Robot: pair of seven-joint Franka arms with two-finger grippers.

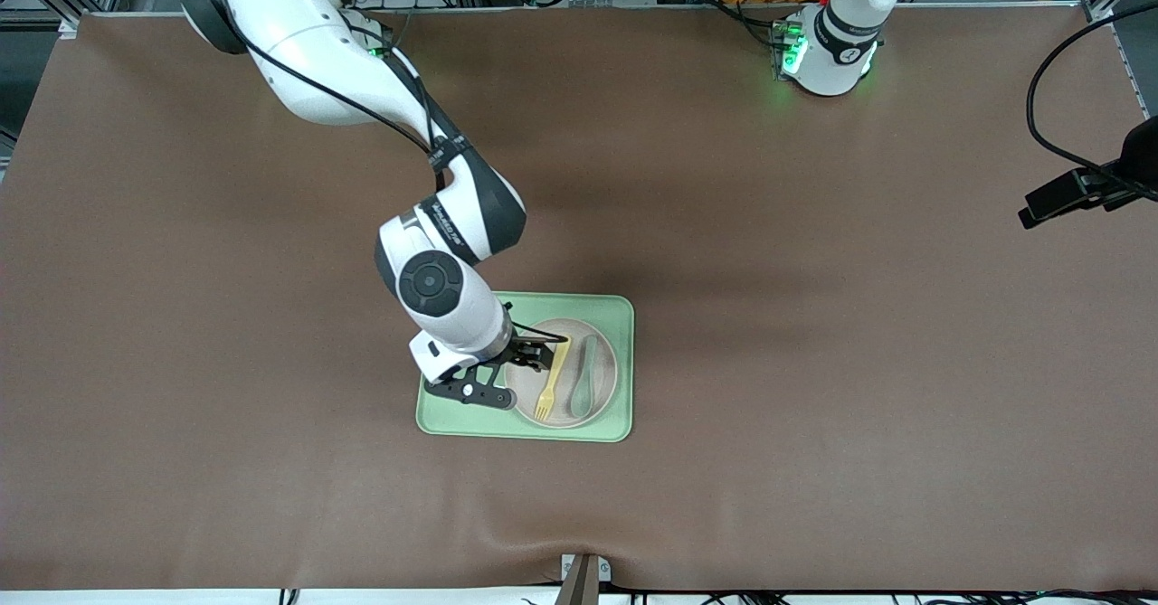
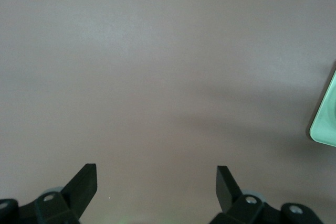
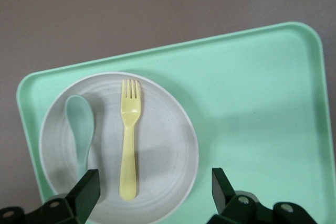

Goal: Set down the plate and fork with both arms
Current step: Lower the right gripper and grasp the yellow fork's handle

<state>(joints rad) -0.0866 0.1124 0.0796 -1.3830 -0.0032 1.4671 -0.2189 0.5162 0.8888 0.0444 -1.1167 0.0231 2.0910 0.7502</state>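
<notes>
The off-white plate (image 1: 608,372) (image 3: 163,150) lies on a light-green tray (image 1: 452,420) (image 3: 252,103). On the plate rests the pale-yellow fork (image 1: 551,383) (image 3: 129,140), beside a grey-green spoon (image 1: 583,377) (image 3: 80,129). My right gripper (image 1: 540,349) (image 3: 154,179) hangs open low over the plate's rim, at the fork's handle end, with nothing between its fingers. My left gripper (image 2: 156,174) is open over bare brown table, with only a corner of the tray (image 2: 326,119) in its wrist view. It shows at the right edge of the front view.
The left arm's base (image 1: 828,44) stands at the table's edge farthest from the front camera. My black left gripper with a cable (image 1: 1086,189) juts in at the left arm's end of the table. Brown table surface surrounds the tray.
</notes>
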